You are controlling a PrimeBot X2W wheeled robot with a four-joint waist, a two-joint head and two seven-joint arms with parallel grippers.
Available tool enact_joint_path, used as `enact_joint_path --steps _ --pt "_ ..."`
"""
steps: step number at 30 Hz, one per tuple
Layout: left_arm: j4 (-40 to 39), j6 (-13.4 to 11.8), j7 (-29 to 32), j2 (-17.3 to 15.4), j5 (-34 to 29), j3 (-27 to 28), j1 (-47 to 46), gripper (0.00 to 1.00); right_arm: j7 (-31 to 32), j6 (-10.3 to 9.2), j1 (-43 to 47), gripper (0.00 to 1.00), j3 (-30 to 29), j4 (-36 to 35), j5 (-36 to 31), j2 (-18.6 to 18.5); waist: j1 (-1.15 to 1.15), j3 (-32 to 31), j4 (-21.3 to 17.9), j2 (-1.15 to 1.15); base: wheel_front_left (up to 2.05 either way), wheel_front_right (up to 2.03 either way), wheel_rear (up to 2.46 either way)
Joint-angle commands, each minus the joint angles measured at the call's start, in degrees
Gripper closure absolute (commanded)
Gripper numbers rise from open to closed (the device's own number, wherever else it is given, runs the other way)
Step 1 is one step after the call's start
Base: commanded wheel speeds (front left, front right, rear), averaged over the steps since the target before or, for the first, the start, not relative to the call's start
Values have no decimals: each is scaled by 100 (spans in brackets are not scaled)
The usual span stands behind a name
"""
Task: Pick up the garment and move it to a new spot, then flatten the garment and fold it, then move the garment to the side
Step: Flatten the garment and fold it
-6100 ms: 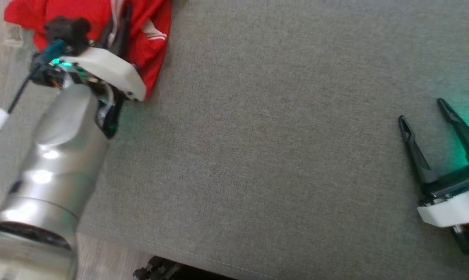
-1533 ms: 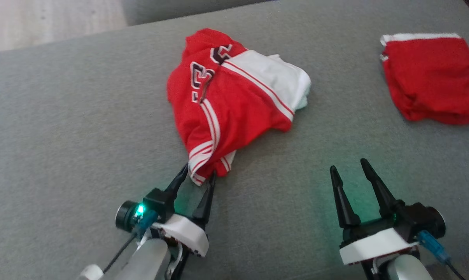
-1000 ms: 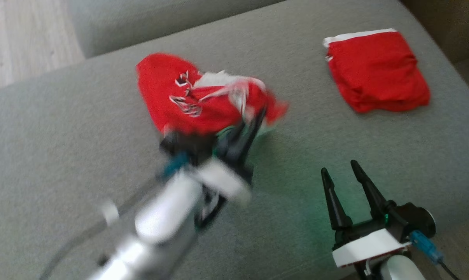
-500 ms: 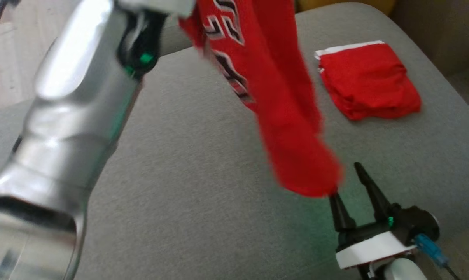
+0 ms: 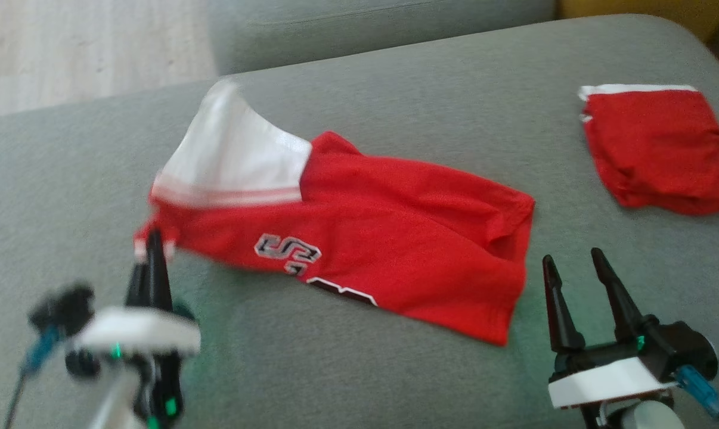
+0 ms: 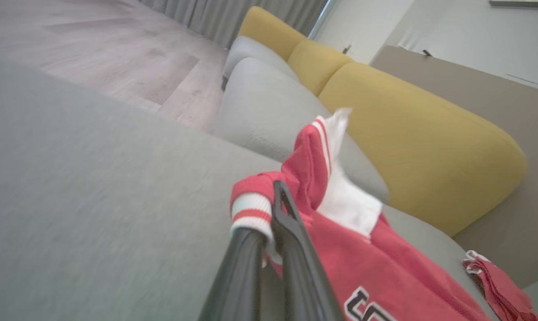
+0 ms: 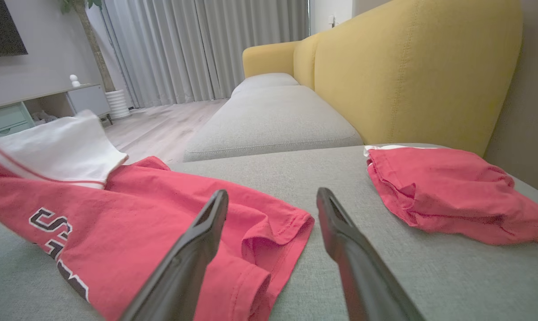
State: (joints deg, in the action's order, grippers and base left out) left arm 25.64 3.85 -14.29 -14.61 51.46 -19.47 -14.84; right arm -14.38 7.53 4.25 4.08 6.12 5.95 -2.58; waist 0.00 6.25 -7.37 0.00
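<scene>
Head view: the jersey [image 5: 359, 250] lies lengthwise across the middle of the grey cushion [image 5: 395, 77], number side up. It is well apart from the folded garment [image 5: 657, 149] at the far right.

**Left hand.** My left hand [image 5: 154, 241] is clamped shut on the striped cuff [image 6: 250, 214] at the jersey's left end. The left wrist view shows the cuff pinched between the two fingers and held off the cushion. The white panel [image 5: 234, 149] next to it stands up and is blurred, so that end is not settled.

**Right hand.** My right hand [image 5: 574, 256] is spread wide and holds nothing. It hovers above the cushion just beside the jersey's right hem [image 7: 269, 249]. The right wrist view shows that hem rumpled and doubled over.

**Step in hand.** In my judgement the pick-up and move are done and flattening has only begun. The body is roughly spread, but both ends are untidy.

**Next move.**
- Bring the cuff down and outward so the white panel drops flat rather than folding under.
- Keep tension low while doing this, so the whole jersey does not drag to the left.
- The right hand is well placed to close on the hem corner and draw it the opposite way to take out the doubled edge.

Folding should wait until both ends lie flat.
</scene>
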Motion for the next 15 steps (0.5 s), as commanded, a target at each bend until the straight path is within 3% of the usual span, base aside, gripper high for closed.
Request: enact_joint_path --steps 1,4,8,9,10,15 --pt "-273 -24 -69 11 -79 367 56 100 -62 -4 -67 0 91 -208 -45 -30 0 39 201 0 0 0 0" --pt "-498 22 -70 316 -165 616 766 100 -62 -4 -43 0 29 -218 -102 -30 0 16 402 0 0 0 0" --pt "-679 88 -70 572 -230 550 1342 98 -62 -4 -19 0 -12 -223 -154 -30 0 2 644 0 0 0 0" --pt "-717 75 -63 581 -257 505 1418 56 -62 -4 -15 0 -18 -223 -162 -30 0 -4 694 0 0 0 0" --pt "-762 40 -44 564 -299 470 1471 0 -62 -4 -12 0 -20 -222 -170 -30 0 -8 735 0 0 0 0" --pt "-1126 -114 111 276 -569 380 1505 0 -62 -4 -22 0 -19 -229 -190 -30 0 3 832 0 0 0 0"
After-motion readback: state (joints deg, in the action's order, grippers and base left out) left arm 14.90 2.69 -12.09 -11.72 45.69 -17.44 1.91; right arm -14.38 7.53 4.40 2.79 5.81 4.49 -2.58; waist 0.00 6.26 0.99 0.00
